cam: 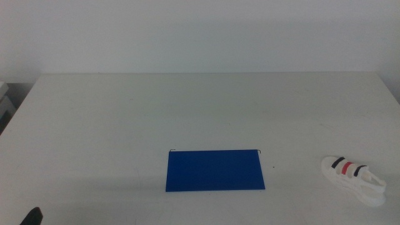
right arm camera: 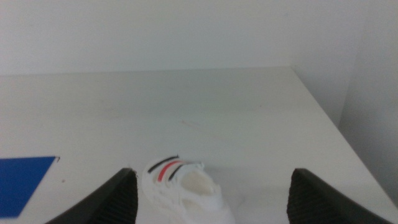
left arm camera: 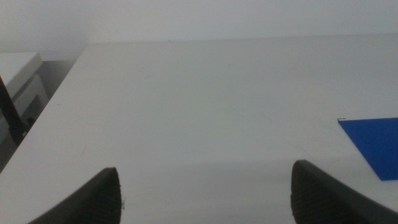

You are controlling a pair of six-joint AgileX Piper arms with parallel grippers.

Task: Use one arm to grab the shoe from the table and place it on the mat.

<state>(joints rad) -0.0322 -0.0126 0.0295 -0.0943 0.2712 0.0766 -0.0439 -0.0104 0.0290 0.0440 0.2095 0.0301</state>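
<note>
On the white tabletop, the shoe lies near-right, apart from the blue mat, while the right hand hovers part open on the near side of it and the left hand waits wide at near-left.

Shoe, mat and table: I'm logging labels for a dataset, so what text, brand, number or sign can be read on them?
None can be read.
The shoe shows only two black straps and one red, no lettering.
The mat is plain blue.
The table is bare white.
</note>
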